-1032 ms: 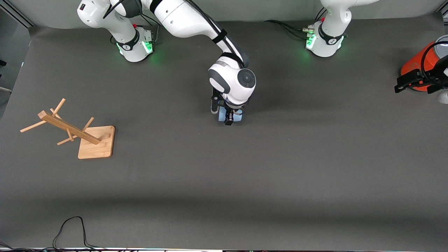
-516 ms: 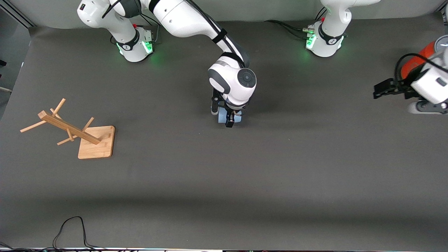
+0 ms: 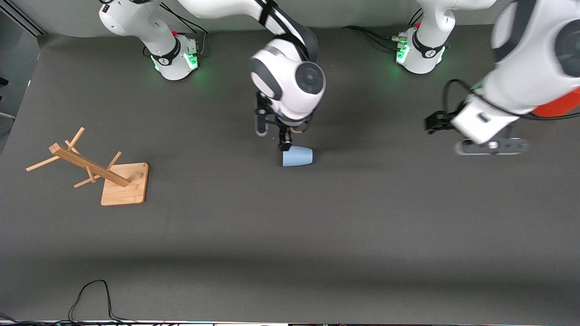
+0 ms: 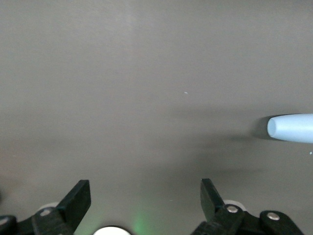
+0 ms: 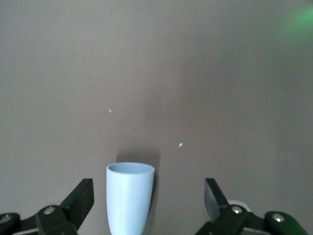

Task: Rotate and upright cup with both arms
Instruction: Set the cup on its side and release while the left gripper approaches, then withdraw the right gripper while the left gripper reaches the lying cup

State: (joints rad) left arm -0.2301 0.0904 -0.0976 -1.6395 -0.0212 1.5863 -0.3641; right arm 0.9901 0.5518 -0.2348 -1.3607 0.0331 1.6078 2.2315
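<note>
The pale-blue cup [image 3: 297,157] lies on its side on the dark mat, mid-table, rim toward the right arm's end. My right gripper [image 3: 273,137] hangs open above it, not touching. In the right wrist view the cup [image 5: 128,196] shows below, between the open fingers [image 5: 83,198] of the right gripper [image 5: 147,198]. My left gripper [image 3: 436,123] is in the air over the mat toward the left arm's end. In the left wrist view the left gripper [image 4: 144,198] is open and empty, and the cup's base end [image 4: 291,128] shows off to one side.
A wooden peg rack [image 3: 88,165] on a square base [image 3: 124,183] stands toward the right arm's end. An orange cylinder [image 3: 562,104] is mostly hidden by the left arm. A black cable [image 3: 90,294] lies at the edge nearest the front camera.
The right gripper has let go of the cup and risen; the cup now lies free on its side. The left arm has swung in from the table's end toward the middle.
</note>
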